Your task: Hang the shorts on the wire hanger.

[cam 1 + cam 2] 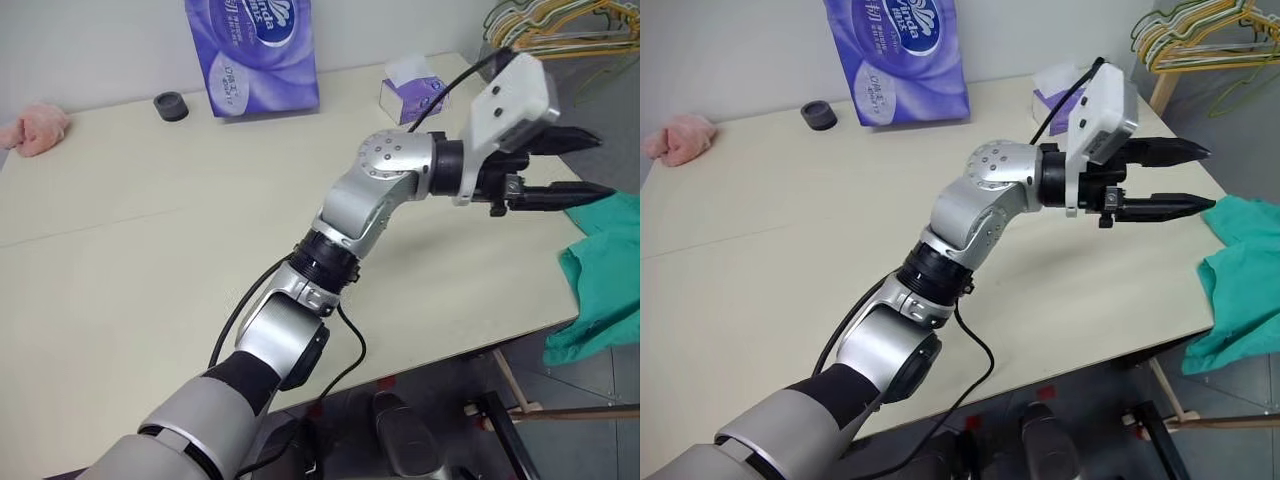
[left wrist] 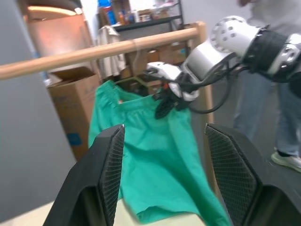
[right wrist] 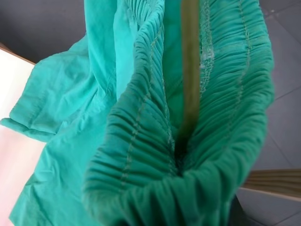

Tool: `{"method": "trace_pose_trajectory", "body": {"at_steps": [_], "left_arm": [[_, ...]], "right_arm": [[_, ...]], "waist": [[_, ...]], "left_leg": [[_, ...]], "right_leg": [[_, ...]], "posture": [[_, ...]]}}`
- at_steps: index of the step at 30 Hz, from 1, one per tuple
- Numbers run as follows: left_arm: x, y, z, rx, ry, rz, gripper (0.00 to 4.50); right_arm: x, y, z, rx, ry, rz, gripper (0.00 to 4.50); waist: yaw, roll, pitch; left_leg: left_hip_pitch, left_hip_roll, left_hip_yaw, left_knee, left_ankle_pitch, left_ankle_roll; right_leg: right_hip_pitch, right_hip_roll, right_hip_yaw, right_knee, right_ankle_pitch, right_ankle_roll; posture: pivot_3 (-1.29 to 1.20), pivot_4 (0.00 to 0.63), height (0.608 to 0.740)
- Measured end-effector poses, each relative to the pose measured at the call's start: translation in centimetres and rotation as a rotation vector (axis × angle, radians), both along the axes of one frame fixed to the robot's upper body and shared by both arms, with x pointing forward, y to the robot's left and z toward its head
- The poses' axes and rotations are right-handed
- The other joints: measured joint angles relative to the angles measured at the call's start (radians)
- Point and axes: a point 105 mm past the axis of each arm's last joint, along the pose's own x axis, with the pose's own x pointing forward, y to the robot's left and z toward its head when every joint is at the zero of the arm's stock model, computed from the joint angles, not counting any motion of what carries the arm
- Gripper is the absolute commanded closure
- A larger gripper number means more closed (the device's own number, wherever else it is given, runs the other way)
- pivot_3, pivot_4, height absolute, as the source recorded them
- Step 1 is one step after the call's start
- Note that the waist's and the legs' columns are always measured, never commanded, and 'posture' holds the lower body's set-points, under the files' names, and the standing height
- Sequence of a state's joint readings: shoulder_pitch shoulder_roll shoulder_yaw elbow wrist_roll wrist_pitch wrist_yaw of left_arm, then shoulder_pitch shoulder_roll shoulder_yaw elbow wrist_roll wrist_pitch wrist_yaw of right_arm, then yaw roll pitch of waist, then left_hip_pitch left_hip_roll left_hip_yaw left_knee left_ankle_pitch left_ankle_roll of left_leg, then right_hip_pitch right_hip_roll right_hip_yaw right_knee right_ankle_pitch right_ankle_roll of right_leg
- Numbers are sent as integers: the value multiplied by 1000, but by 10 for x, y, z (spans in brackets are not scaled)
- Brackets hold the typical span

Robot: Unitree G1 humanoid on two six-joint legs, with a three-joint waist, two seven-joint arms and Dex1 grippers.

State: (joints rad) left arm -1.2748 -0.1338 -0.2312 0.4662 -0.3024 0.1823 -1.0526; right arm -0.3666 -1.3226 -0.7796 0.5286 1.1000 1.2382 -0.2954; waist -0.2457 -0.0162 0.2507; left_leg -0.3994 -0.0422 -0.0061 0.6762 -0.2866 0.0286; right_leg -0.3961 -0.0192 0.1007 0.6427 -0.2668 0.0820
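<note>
The right gripper [image 2: 164, 101] holds the shorts [image 2: 155, 155] – jaws clamped on the gathered waistband, wire hanger [image 3: 189, 70] inside – while the left gripper [image 1: 1185, 178] hovers over the table [image 1: 150, 250], jaws apart.

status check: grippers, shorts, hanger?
Left gripper open, empty, beside shorts. Right gripper shut on shorts' waistband. Wire hanger inside waistband. Nothing blocking.

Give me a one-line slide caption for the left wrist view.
Open left end effector faces the teal shorts, held up by the right end effector.
</note>
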Motion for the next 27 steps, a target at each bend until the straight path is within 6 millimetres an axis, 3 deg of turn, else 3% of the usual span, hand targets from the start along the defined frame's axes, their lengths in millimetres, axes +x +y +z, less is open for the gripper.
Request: {"method": "trace_pose_trajectory", "body": {"at_steps": [2,9,12,16,22,27], "left_arm": [[-1,-7,1,4,-5,-15,1619],[6,-11,6,-21,-38,0,1574],[6,-11,7,-30,-50,-2,1574],[6,-11,7,-33,-57,-5,1574],[4,-11,6,-29,-68,-14,1574],[4,-11,6,-25,-87,-15,1574]], "right_arm": [[-2,-2,0,-13,4,-9,4500],[-7,-3,-9,-21,45,-29,2361],[-7,3,-1,-38,20,-20,1571],[-9,17,26,-137,-15,-5,1192],[-17,41,63,-338,-52,-36,1192],[-17,54,69,-418,-83,-49,1192]], "waist": [[1,0,0],[-5,1,0],[-8,2,0],[-8,4,0],[-7,9,-3],[-7,12,-5]], "left_leg": [[0,0,0,0,0,0],[-1,0,6,-1,-1,0],[-2,0,10,-1,0,1],[-1,0,12,-1,-1,1],[-2,0,14,-1,-2,2],[-3,0,15,-1,-2,3]], "right_leg": [[0,0,0,0,0,0],[-5,0,6,2,0,0],[-8,1,11,3,1,2],[-9,1,14,3,2,4],[-11,1,17,3,2,4],[-11,0,19,2,3,5]], "posture": [[-361,268,740],[-371,260,740],[-371,257,740],[-372,255,740],[-378,237,740],[-375,228,740]]}}
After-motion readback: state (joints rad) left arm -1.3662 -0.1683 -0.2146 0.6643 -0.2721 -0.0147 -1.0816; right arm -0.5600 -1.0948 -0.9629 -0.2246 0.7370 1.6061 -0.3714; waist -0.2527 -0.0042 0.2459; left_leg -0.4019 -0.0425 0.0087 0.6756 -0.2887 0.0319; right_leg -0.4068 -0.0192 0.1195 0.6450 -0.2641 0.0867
